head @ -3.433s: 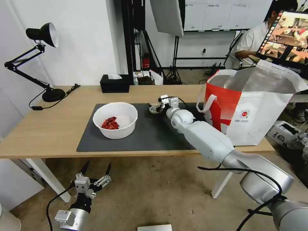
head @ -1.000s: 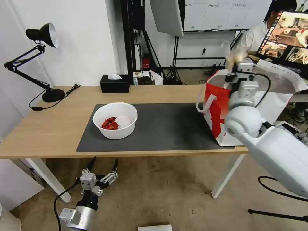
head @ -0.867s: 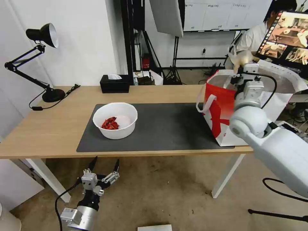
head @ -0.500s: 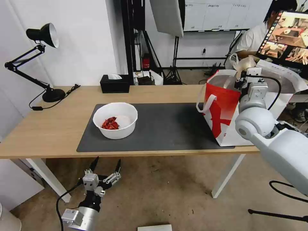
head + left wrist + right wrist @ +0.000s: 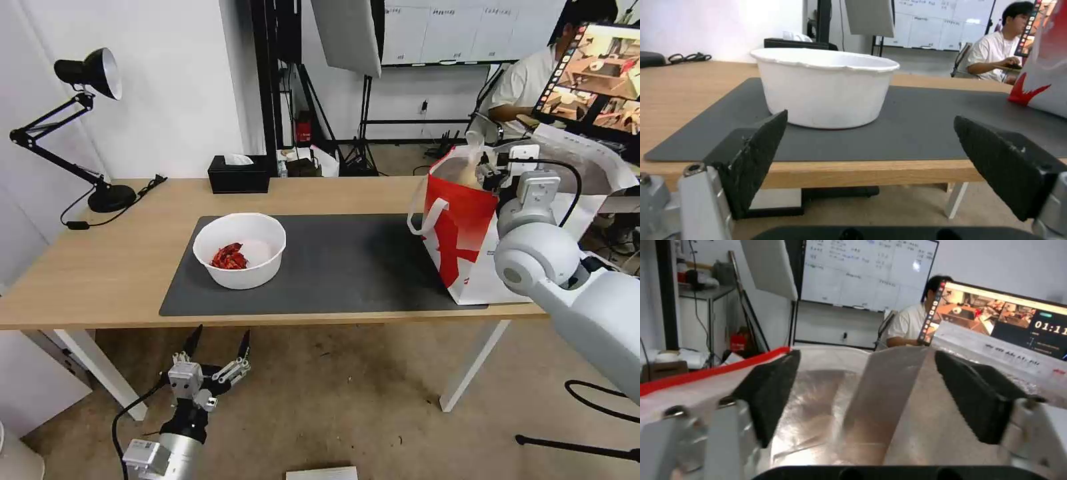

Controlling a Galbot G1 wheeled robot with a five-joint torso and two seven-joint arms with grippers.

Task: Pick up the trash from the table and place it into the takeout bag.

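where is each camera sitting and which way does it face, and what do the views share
Head view: high on the robot, facing forward and down over the table; shows the open left gripper low before the table and the right gripper at the takeout bag.
Left wrist view: low at the table edge, facing the white bowl between its fingers.
Right wrist view: over the bag's mouth, facing its foil lining between open fingers.
Shared: the head and left wrist views both show the bowl.

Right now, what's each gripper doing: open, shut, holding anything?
Left gripper: open, empty, below the table edge.
Right gripper: open, empty, over the takeout bag mouth.
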